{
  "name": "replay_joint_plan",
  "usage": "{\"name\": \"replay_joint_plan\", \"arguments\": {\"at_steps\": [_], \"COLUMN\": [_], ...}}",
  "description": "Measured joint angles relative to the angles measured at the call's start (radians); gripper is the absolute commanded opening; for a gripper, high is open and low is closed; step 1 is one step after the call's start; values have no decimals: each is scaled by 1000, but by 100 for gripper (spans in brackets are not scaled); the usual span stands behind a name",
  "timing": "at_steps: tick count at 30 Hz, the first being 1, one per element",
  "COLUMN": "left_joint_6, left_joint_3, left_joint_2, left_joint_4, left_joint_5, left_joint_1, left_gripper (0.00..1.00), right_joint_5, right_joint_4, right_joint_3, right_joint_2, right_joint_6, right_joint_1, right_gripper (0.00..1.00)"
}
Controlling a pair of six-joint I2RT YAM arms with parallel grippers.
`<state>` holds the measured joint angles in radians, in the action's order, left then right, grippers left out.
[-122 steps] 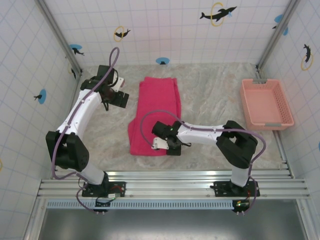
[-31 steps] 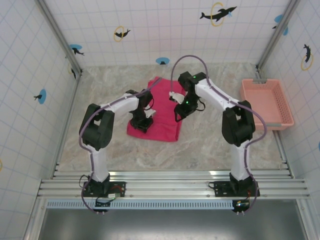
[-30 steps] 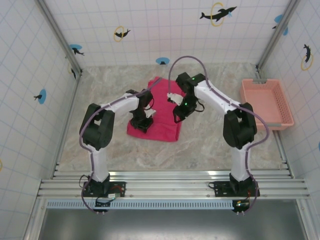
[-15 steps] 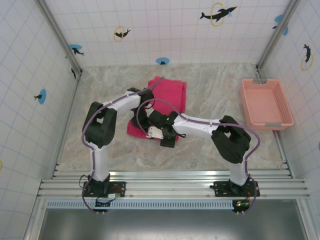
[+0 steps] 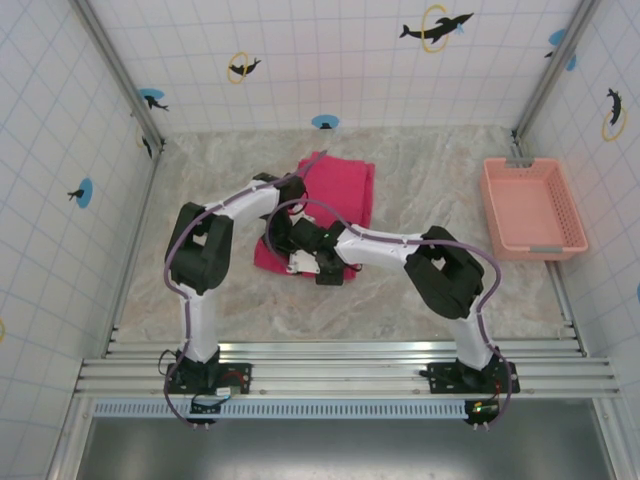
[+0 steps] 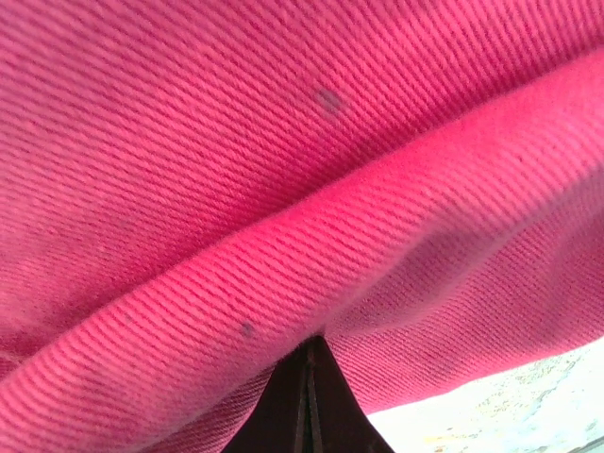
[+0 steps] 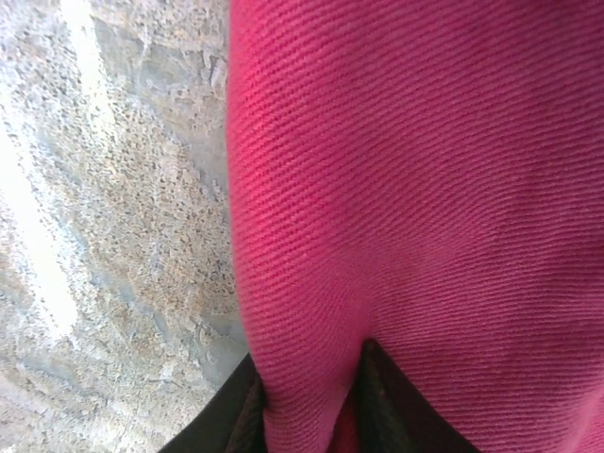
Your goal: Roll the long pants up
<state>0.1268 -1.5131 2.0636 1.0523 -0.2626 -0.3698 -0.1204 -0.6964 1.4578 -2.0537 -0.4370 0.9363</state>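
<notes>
The long pants [image 5: 340,190] lie folded in the middle of the marble table, bright magenta. My left gripper [image 5: 278,238] sits low on their left part. In the left wrist view its dark fingers [image 6: 309,377] are pressed together, tips tucked under a thick fold of the pants [image 6: 283,189]; no cloth shows between them. My right gripper [image 5: 325,270] is at the pants' near edge. In the right wrist view a ridge of the pants [image 7: 425,189] sits between its two dark fingers [image 7: 226,420], the gripper [image 7: 307,415] closing on it.
A pale pink plastic basket [image 5: 530,205] stands at the right edge of the table. Bare marble [image 5: 430,180] lies between it and the pants, and bare tabletop [image 7: 113,189] borders the near edge. Tiled walls enclose three sides.
My right arm swung from the pants' far right side down to their near edge, and its jaws are closing on a fold. The left gripper came down to the pants and shut.
</notes>
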Motion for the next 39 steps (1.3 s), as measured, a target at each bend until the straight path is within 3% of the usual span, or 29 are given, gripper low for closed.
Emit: {"name": "replay_joint_plan", "arguments": {"at_steps": [6,7,16,19,22,23,28,32,39], "left_joint_6": [2,2,22,46,58,58,56,56,57], "left_joint_3": [-30,-39,-87,-96,-122,-136,-213,-241,-241], "left_joint_2": [0,0,-22,-30,-37,-41,-73,-98,-101], "left_joint_4": [-27,-27,19,34,51,60,95,106,112], "left_joint_5": [-2,-2,-11,-10,18,37,115,142,141], "left_joint_1": [14,16,48,84,123,135,153,151,148], "left_gripper": [0,1,14,28,33,38,40,40,41], "right_joint_5": [142,175,529,687,878,944,1165,1233,1220], "right_joint_4": [-75,-79,-200,-256,-311,-324,-356,-364,-321], "right_joint_3": [81,89,195,219,238,241,253,253,191], "right_joint_2": [-37,-40,-115,-137,-153,-154,-154,-154,-157], "right_joint_6": [-12,-10,88,123,168,185,262,327,430], "right_joint_1": [-48,-58,-118,-142,-174,-190,-284,-364,-456], "right_gripper": [9,1,0,0,0,0,0,0,0]}}
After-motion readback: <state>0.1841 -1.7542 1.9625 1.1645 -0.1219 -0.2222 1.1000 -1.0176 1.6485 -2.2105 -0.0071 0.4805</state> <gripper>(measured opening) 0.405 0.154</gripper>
